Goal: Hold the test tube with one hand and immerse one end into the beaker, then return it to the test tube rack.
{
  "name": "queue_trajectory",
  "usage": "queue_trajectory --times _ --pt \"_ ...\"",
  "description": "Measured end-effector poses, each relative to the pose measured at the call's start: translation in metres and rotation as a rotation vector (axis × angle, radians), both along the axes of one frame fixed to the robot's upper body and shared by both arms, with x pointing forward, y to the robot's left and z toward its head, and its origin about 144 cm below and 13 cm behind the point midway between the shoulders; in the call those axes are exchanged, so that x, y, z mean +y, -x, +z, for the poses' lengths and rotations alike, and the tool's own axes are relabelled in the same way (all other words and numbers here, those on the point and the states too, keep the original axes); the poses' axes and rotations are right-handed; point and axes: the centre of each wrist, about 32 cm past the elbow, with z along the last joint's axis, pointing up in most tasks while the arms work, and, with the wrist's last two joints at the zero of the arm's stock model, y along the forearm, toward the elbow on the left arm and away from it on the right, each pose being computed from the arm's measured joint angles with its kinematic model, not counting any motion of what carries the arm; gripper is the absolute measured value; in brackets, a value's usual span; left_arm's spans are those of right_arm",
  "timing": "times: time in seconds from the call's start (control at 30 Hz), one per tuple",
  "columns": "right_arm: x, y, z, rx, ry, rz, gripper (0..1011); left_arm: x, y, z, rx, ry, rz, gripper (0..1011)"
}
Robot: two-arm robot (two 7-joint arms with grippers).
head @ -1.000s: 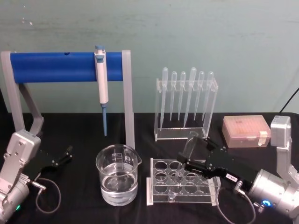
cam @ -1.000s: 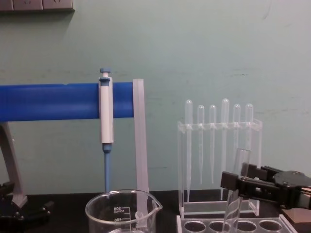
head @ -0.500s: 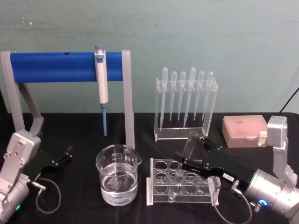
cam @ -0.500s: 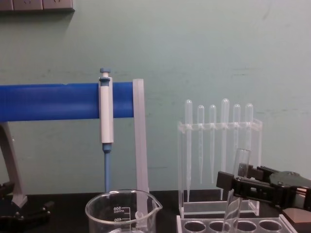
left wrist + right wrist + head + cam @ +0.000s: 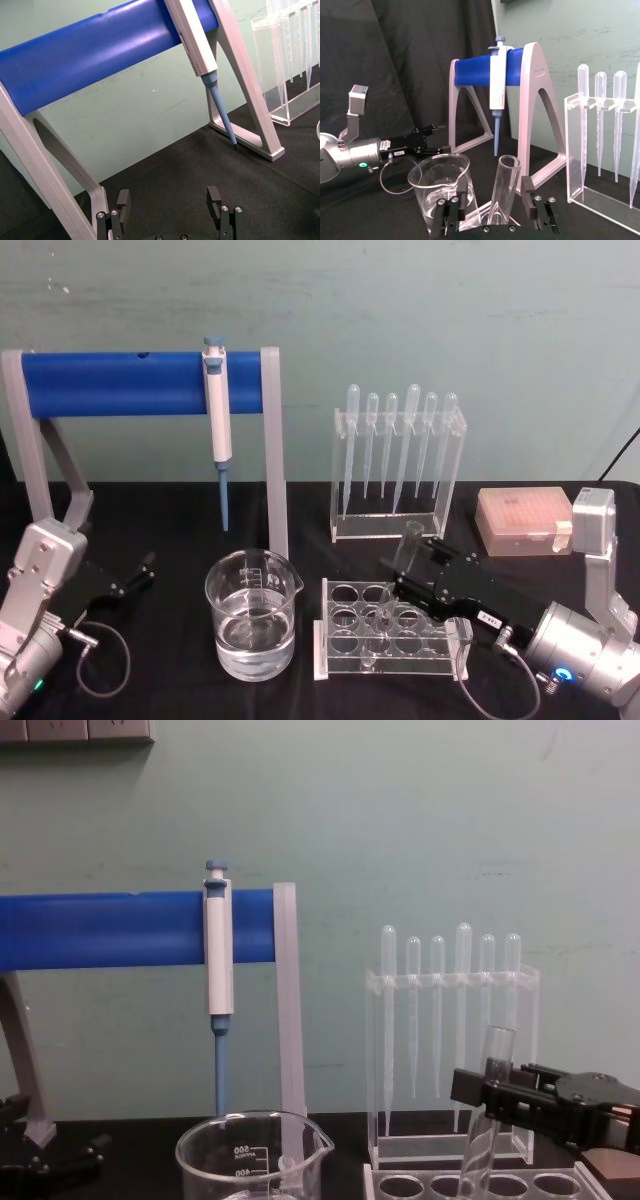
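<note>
1. Glass test tube: clear, long and thumb-thick, open rim up, round end down in a hole of the clear plastic test tube rack. Leaning rather than upright, rim tipped toward the back of the table.
2. Likely handling: light, rigid, smooth and slippery, easily cracked by a hard squeeze or a knock against the rack.
3. Best hold, as a judgement: the bare upper stretch below the rim, squarely across the width, with gentle, even pressure. Then a lift along the tube's own lean until free of the hole.
4. Black right end effector: reaching in from the right over the rack, jaws narrowed to either side of the tube's upper part. Apparently not pinching: from the right wrist, a visible gap between one jaw and the glass. Tube weight probably on the rack, not on the jaws.
5. Clear glass beaker: wide, with a pouring spout and white marks, partly filled with clear liquid. Standing on the table just left of the rack, near the tube but apart from it.
6. Stage of the task: unclear whether before the dip or after the return to the rack.
7. Parked left end effector: low at the left of the table, jaws spread wide, empty.
</note>
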Motion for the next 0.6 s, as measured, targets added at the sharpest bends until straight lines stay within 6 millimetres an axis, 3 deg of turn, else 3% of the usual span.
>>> queue_trajectory --times 0.03,0.4,0.6 --pt "0.000 0.000 0.000 0.000 -0.001 0.000 225 0.000 0.000 0.000 0.000 0.000 0.000 1000" --pt "0.000 0.001 0.001 0.001 0.001 0.002 226 0.000 0.000 0.000 0.000 0.000 0.000 1000" --pt "0.005 0.007 0.016 -0.006 0.012 0.020 225 0.000 0.000 0.000 0.000 0.000 0.000 1000"
